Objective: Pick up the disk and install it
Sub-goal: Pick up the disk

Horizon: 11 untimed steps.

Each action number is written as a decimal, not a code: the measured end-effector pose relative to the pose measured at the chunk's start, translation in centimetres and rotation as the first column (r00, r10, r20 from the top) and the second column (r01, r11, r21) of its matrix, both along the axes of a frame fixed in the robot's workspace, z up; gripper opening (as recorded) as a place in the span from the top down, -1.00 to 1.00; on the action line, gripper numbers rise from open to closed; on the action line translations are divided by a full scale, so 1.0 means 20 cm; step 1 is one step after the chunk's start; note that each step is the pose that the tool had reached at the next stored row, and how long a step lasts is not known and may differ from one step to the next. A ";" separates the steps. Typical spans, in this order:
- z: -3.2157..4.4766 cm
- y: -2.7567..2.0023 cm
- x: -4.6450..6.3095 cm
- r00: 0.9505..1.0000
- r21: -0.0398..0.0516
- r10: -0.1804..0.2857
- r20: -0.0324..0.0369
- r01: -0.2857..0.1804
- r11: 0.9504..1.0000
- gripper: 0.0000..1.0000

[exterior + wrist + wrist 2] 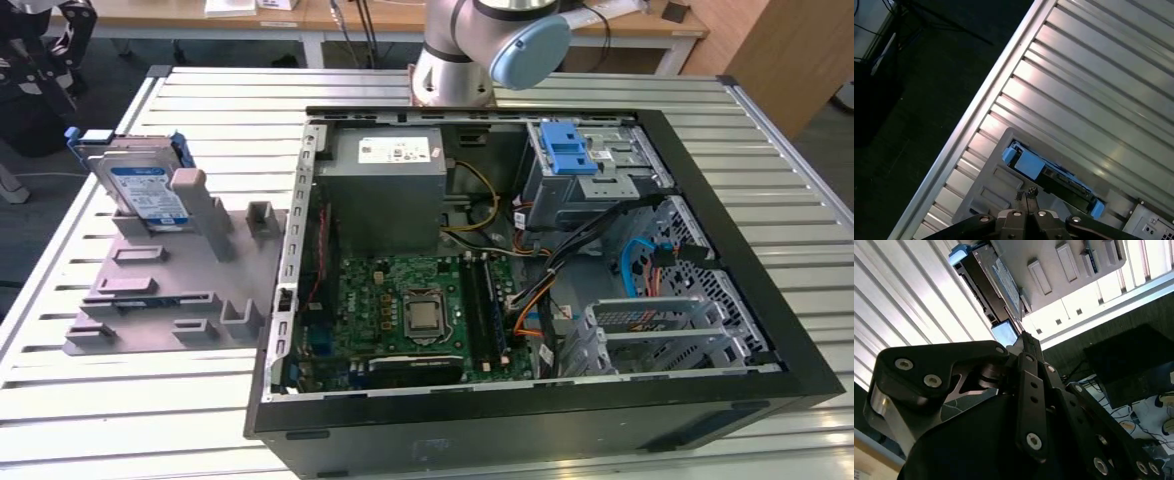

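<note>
At the exterior view's left, leaning on edge in the far end of a grey plastic holder (pixel 160 290): the disk (pixel 134 160), blue rails along its edges, white-and-blue label (pixel 144 195) facing the exterior camera, print too small to read. Beneath both, a slatted metal counter (pixel 134 410). Further right, an open black computer case (pixel 534 425) lying on its side; inside, a grey box (pixel 387 190) with a small white sticker (pixel 396 152), writing not legible, then a green circuit board (pixel 400 300), then a grey cage (pixel 601 180) with a blue latch (pixel 567 150). Behind the case, the arm (pixel 467 50). In both wrist views, hand (pixel 1026 194) (pixel 1024 337) clenched, fingertips pressed together on nothing, aimed at the holder (pixel 989 187) near the disk (pixel 1054 175) (pixel 989 280), clear of it.
</note>
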State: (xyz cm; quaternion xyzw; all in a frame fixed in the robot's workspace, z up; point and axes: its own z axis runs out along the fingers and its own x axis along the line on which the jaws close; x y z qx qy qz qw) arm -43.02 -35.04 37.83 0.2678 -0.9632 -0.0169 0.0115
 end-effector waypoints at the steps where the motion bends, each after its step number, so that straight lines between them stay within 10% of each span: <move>1: 0.000 0.000 0.00 1.000 0.000 0.009 0.000 -0.009 1.000 0.79; 11: 0.000 0.000 0.00 0.995 0.000 0.101 0.000 -0.101 0.995 0.79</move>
